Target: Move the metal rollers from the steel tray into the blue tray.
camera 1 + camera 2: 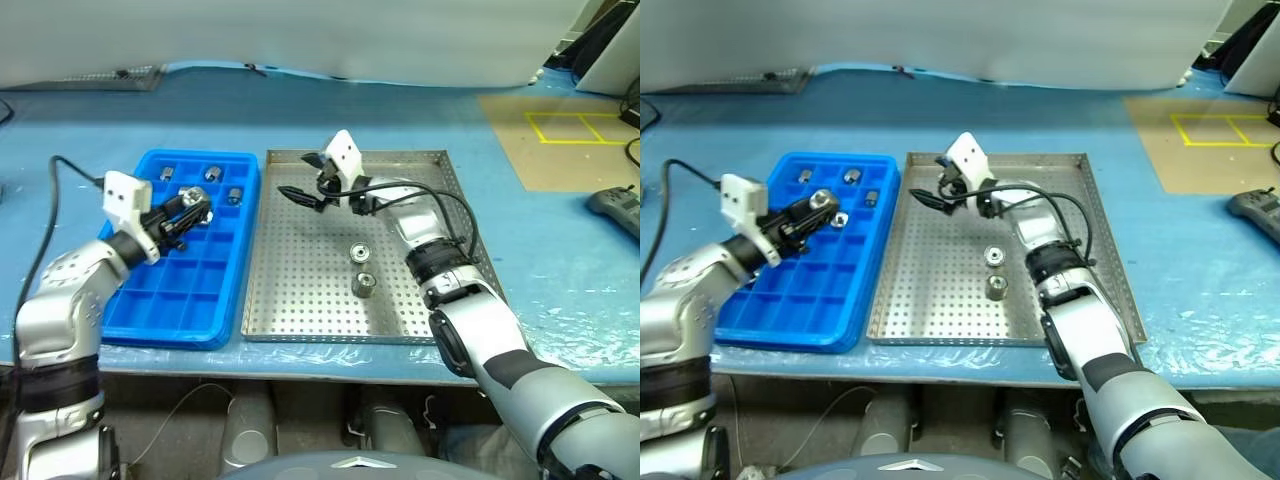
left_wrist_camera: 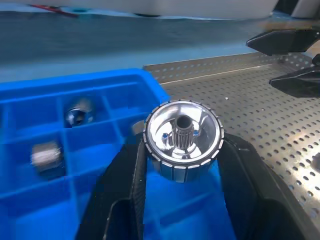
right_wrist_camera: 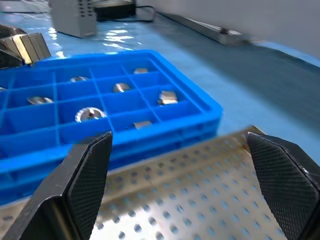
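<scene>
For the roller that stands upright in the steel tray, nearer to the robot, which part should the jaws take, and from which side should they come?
Take the nearer metal roller by its curved side wall, coming from above. It stands on end on the steel tray, hole upward, so the flat top gives no hold, while two opposite sides are free. The other roller lies just beyond it, so setting the jaws left and right of it is probably safest.
</scene>
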Robot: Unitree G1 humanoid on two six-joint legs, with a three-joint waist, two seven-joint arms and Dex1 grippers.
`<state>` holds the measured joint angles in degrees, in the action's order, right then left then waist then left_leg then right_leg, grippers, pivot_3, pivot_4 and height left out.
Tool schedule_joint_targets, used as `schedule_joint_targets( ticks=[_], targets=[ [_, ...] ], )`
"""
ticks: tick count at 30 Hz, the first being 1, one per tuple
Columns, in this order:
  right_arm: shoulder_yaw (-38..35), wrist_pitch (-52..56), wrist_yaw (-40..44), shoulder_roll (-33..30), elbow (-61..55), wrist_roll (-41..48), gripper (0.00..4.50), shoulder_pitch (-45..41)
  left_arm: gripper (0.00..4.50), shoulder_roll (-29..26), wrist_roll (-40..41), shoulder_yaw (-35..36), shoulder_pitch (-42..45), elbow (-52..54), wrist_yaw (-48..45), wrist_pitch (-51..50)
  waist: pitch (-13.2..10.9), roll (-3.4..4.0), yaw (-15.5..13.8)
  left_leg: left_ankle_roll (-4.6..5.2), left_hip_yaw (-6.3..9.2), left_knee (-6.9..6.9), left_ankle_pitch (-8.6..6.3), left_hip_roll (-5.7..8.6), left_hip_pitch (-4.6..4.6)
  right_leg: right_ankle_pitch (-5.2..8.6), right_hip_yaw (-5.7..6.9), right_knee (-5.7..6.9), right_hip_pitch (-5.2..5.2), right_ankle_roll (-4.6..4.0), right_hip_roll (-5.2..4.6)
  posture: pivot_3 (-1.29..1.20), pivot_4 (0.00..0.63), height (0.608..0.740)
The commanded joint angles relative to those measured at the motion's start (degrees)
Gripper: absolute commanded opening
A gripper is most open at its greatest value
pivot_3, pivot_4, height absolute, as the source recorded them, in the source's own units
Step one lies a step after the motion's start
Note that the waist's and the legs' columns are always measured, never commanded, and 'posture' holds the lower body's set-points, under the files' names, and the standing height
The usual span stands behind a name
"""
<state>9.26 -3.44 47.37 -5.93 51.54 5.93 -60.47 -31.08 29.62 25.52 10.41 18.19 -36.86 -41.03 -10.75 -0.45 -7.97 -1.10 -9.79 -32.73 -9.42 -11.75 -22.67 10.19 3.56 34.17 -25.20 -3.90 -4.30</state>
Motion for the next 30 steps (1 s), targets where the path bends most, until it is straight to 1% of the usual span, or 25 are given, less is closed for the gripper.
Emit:
schedule_joint_targets(
  ticks=[1,7,9,11,14,20,25,30],
  targets=[
    [-1.1,-4.5,1.5,1.5,4.5,-0.5,4.50,-3.1,1.69,-0.9,4.9,6.3,-4.6,9.0,3.3,-3.7,0.0,0.03,-0.9,-0.03,0.02,0.00,0.01,0.00,0.02,0.01,0.00,0.06,-0.01,-0.02,0.00,0.48,0.150,0.740],
    [-1.8,-7.4,2.5,3.8,9.4,-0.9,4.50,-4.9,1.69,-0.2,8.5,10.8,-14.4,16.9,7.8,-6.6,-0.1,0.15,-2.8,-0.12,0.48,-0.01,0.06,-0.02,0.11,0.12,0.00,0.40,-0.02,-0.09,0.00,0.54,0.150,0.740],
    [-2.1,-7.9,2.5,4.2,10.4,-1.0,4.50,-5.1,1.69,-0.1,8.5,11.3,-17.2,18.8,9.4,-6.9,-0.1,0.21,-3.4,-0.14,0.59,0.01,0.07,-0.02,0.13,0.17,0.01,0.49,-0.04,-0.09,0.01,0.55,0.150,0.740],
    [-2.5,-8.2,2.7,4.5,11.1,-1.2,4.50,-5.2,1.69,0.3,8.9,11.3,-19.2,20.1,11.1,-7.2,-0.2,0.29,-4.0,-0.16,0.66,0.03,0.07,-0.01,0.15,0.39,0.02,0.51,-0.05,0.26,0.02,0.56,0.150,0.740],
    [-2.9,-8.6,2.7,5.0,11.8,-1.5,4.50,-5.3,1.69,0.8,8.0,10.4,-21.7,21.1,14.0,-7.7,-0.2,0.34,-4.6,-0.17,0.72,0.07,0.07,0.01,0.16,0.41,0.03,0.53,-0.04,0.29,0.02,0.57,0.150,0.740],
    [-3.3,-9.1,2.6,5.2,12.1,-2.3,4.50,-4.6,1.69,-0.1,6.5,8.7,-23.5,20.5,17.7,-9.1,-0.2,0.39,-6.0,-0.19,0.79,0.12,0.08,0.05,0.14,0.44,0.02,0.52,-0.06,0.29,0.03,0.55,0.150,0.740],
    [-3.9,-9.0,2.0,4.4,11.5,-2.5,4.50,-3.9,1.69,-1.5,6.6,7.1,-22.6,18.5,18.3,-10.9,-0.3,0.40,-6.1,-0.19,0.81,0.12,0.08,0.07,0.12,0.52,0.02,0.52,-0.06,0.32,0.03,0.51,0.150,0.740],
    [-4.4,-8.9,1.1,3.4,10.8,-2.6,4.50,-3.2,1.69,-2.2,8.0,5.0,-19.6,16.7,17.5,-11.7,-0.3,0.44,-6.0,-0.21,0.82,0.12,0.09,0.08,0.13,0.53,0.02,0.52,-0.05,0.32,0.03,0.49,0.150,0.740]
  ],
)
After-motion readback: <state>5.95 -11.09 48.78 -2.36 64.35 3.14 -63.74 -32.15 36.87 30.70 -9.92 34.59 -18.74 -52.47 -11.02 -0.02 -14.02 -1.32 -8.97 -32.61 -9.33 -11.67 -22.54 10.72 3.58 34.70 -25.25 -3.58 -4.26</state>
